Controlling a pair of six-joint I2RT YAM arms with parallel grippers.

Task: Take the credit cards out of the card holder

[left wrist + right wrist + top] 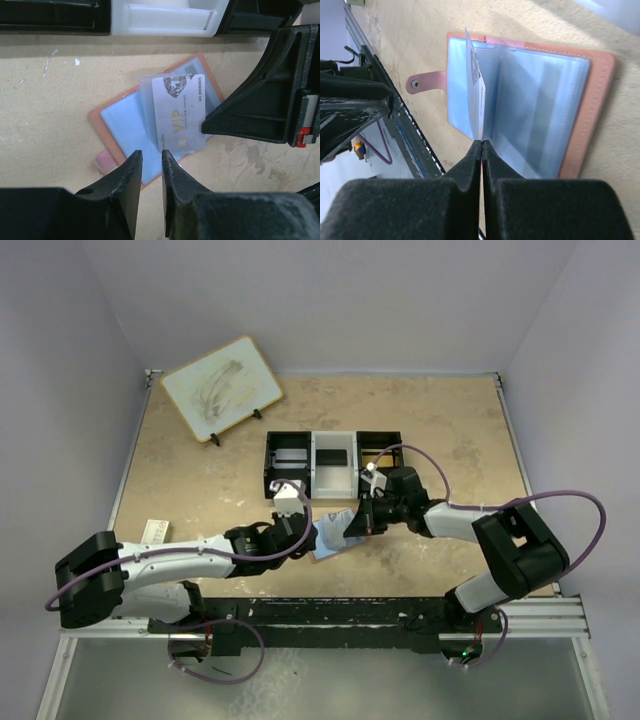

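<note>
The card holder (pixel 120 125) lies open on the table, with a reddish-brown rim and pale blue sleeves; it also shows in the right wrist view (pixel 600 100) and the top view (pixel 328 540). A silver credit card (pixel 177 112) marked VIP lies across it, beside a raised clear sleeve. My right gripper (pixel 481 142) is shut on that card's edge (pixel 479 100); one of its fingers (pixel 235 120) shows in the left wrist view. My left gripper (pixel 151 156) hovers over the holder's near edge, jaws slightly apart and empty. In the top view the two grippers, left (pixel 308 535) and right (pixel 357 523), meet over the holder.
A black-white-black tray (pixel 335 478) stands just behind the holder, with a dark card (pixel 333 455) in its white middle compartment. A white-and-tan board (pixel 222 387) leans at the back left. A small white item (pixel 157 531) lies at the left. A metal rail (pixel 400 612) runs along the near edge.
</note>
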